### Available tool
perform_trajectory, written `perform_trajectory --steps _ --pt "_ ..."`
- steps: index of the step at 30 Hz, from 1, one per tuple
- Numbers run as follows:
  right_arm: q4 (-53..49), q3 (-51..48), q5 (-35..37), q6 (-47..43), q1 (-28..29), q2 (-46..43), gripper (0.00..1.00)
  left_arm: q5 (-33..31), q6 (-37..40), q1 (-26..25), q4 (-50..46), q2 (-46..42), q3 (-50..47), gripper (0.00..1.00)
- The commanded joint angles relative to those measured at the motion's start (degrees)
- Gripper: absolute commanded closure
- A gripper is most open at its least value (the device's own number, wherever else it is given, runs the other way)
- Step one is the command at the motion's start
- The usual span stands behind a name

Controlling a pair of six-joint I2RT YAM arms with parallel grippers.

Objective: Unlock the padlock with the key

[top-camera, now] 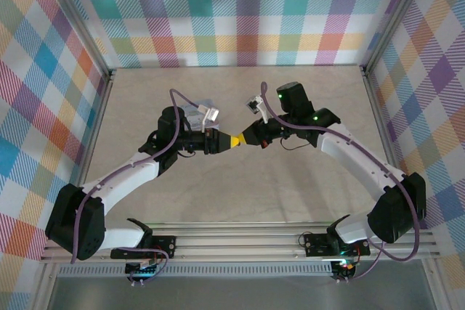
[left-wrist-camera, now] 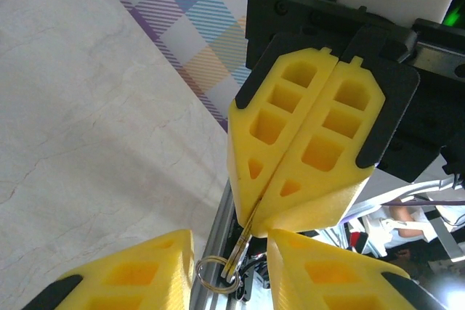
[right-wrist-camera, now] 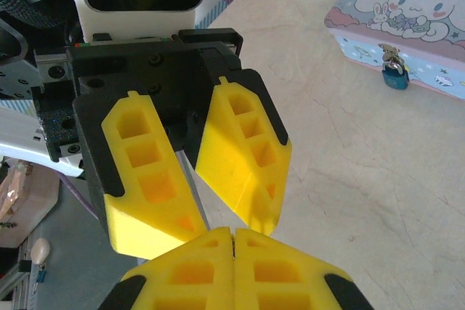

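Plaid walls surround the pale table (top-camera: 240, 99). In the left wrist view, bottom centre, the right gripper (left-wrist-camera: 267, 221) is fully closed on the key (left-wrist-camera: 242, 248). The key is light, stiff and probably slippery, so it is best taken by its ringed head. The left gripper (left-wrist-camera: 225, 281) is parted and empty. The padlock (right-wrist-camera: 396, 78) hangs at the upper right of the right wrist view.

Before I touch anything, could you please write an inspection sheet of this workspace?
Surface: pale marbled table.
Job's things: key pinched by right gripper, key ring below it; padlock hangs on the cartoon tin's front.
Clutter: nothing seen.
Grippers: right gripper shut on the key; left gripper open, the key ring between its fingers.
Cables: purple cable along each arm.
Surroundings: checked walls, aluminium frame.
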Motion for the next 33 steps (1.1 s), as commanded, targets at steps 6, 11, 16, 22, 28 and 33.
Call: perform_trajectory --steps 6,11,16,22,28,33 --pt "2.34 -1.12 -2.18 -1.75 0.27 -1.84 1.0 2.15 0.77 0.37 1.08 0.17 -1.26 0.87" --pt "4.51 -1.93 -1.87 0.77 0.11 -2.67 1.0 1.45 0.71 0.35 0.72 -0.28 -1.57 1.0" --pt "9.98 -5.36 0.53 7.45 -0.41 -4.5 1.0 -4.22 -1.12 0.98 2.55 -2.24 -3.49 1.0" --pt "15.91 -11.26 1.95 13.99 -0.9 -7.0 1.0 -8.1 -4.91 1.99 7.89 -4.76 -6.52 1.0" --pt "18.12 -13.36 2.52 18.04 -0.96 -7.78 0.97 -9.66 -5.66 2.26 8.39 -6.2 -7.15 1.0" --pt "22.59 -14.79 2.03 22.47 -0.96 -7.81 0.8 -9.84 -6.01 2.26 8.65 -6.43 -7.18 1.0"
